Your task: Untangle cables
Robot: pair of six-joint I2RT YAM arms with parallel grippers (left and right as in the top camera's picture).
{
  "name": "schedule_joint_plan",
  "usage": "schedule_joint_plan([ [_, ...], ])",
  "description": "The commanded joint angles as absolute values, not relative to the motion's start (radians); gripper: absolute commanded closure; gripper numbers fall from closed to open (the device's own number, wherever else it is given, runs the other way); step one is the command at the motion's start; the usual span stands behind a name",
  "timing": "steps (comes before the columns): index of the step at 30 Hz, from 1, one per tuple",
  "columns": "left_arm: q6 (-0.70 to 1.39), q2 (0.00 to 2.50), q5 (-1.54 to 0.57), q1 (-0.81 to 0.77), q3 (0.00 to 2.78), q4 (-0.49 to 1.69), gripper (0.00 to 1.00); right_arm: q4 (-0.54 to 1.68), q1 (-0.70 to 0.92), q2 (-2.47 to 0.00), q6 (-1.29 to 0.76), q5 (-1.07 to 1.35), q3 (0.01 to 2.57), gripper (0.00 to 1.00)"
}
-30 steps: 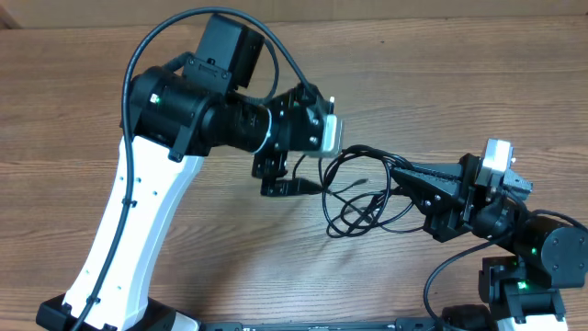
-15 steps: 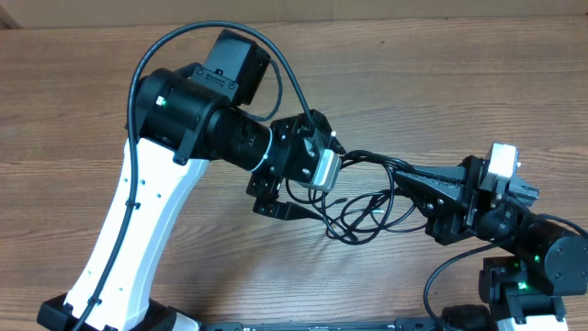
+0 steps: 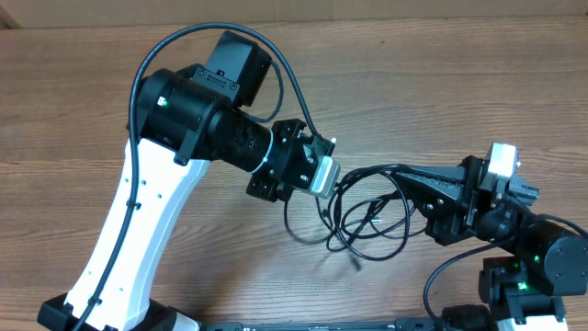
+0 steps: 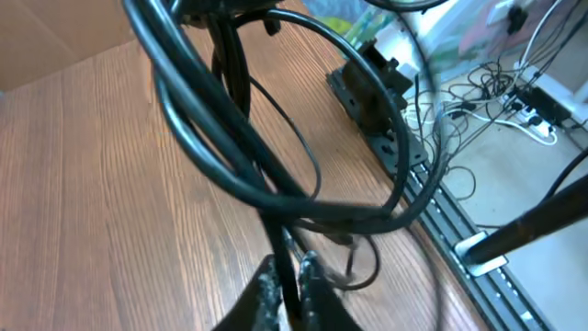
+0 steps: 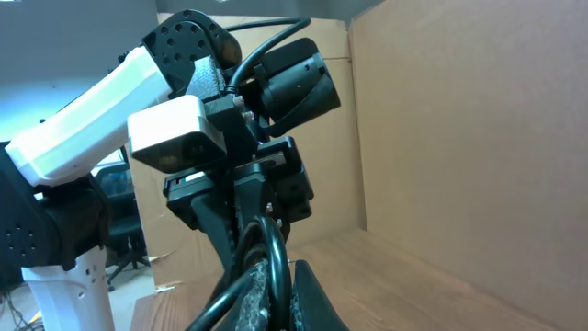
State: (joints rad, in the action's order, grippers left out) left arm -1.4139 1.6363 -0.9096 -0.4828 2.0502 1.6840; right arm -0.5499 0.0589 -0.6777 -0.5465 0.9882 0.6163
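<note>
Apparently cables (image 4: 230, 156) between both jaws.

Wood-grain table (image 3: 441, 83) – brown cardboard walls (image 5: 459, 138) behind, pale floor (image 4: 501, 184) beyond its edge.

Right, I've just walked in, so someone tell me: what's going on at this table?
Two robot arms are working on a tangle of thin black cables. The left tool is shut on one strand, and the right tool is shut on the bundle from the other side. The loops spread between them over the wooden table, not yet separated.
</note>
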Motion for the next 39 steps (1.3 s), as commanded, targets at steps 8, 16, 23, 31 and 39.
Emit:
schedule_joint_plan([
  [8,-1.436,1.617,-0.917,-0.487,2.048,1.689,0.96,-0.48,0.055,-0.671,-0.553,0.959,0.643,0.96],
  [16,-1.436,1.617,-0.917,-0.484,2.048,1.678,0.96,-0.32,0.055,-0.705,-0.55,0.959,0.643,0.84],
  [23,-1.437,1.617,-0.917,-0.484,2.048,1.675,0.96,-0.295,0.055,-0.751,-0.55,0.959,0.643,0.66],
  [31,-1.437,1.617,-0.917,-0.484,2.048,1.664,0.96,-0.229,0.055,-0.802,-0.55,0.96,0.643,0.73],
  [39,-1.425,1.617,-0.934,-0.486,2.048,1.688,0.38,-0.255,0.055,-0.805,-0.55,0.96,0.643,0.96],
])
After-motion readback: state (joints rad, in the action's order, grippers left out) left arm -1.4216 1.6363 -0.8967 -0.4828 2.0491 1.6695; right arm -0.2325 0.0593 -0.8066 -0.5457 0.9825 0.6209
